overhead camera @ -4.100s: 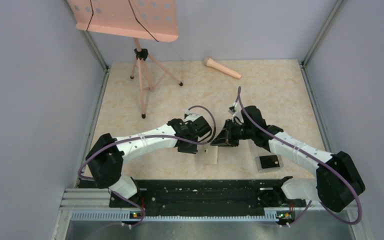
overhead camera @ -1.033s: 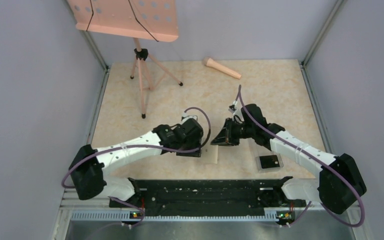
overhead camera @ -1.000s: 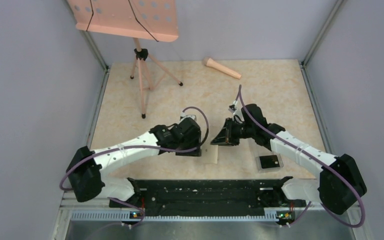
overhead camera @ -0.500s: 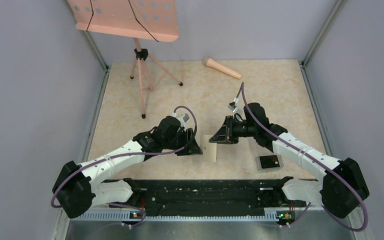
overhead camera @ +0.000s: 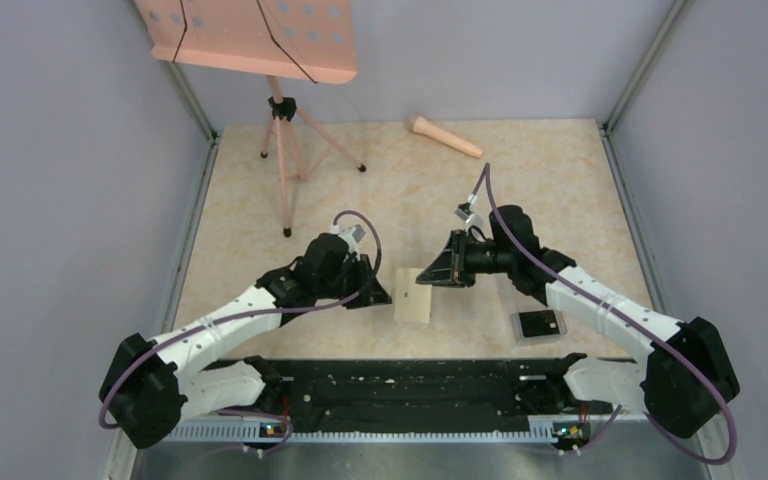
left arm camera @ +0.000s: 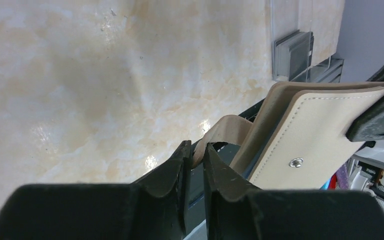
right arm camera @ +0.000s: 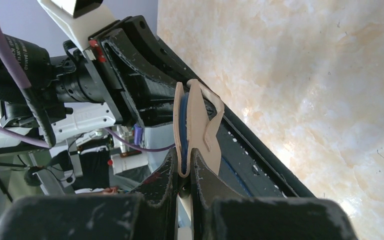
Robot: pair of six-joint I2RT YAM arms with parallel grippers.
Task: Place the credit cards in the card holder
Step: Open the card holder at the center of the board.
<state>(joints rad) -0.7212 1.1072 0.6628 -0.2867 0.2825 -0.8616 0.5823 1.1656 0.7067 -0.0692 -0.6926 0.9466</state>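
The beige card holder point(overhead camera: 412, 300) hangs off the table between both grippers. My right gripper point(overhead camera: 428, 280) is shut on its folded edge point(right arm camera: 182, 167), and the blue inside point(right arm camera: 184, 125) shows between the leaves. In the left wrist view the holder point(left arm camera: 315, 130) shows its snap dot point(left arm camera: 295, 162). My left gripper point(left arm camera: 195, 150) has its jaws closing on the holder's tan strap point(left arm camera: 225, 127). A dark credit card point(overhead camera: 540, 323) lies in a clear plastic box point(overhead camera: 520, 300) to the right, under the right forearm.
A pink music stand point(overhead camera: 280, 110) stands at the back left, and a pink microphone point(overhead camera: 444, 136) lies at the back. A black rail point(overhead camera: 410, 385) runs along the near edge. Grey walls close in both sides.
The left arm drew back to the left and its jaws are closing on the holder's strap. The right gripper lifted slightly, raising the card holder off the table.
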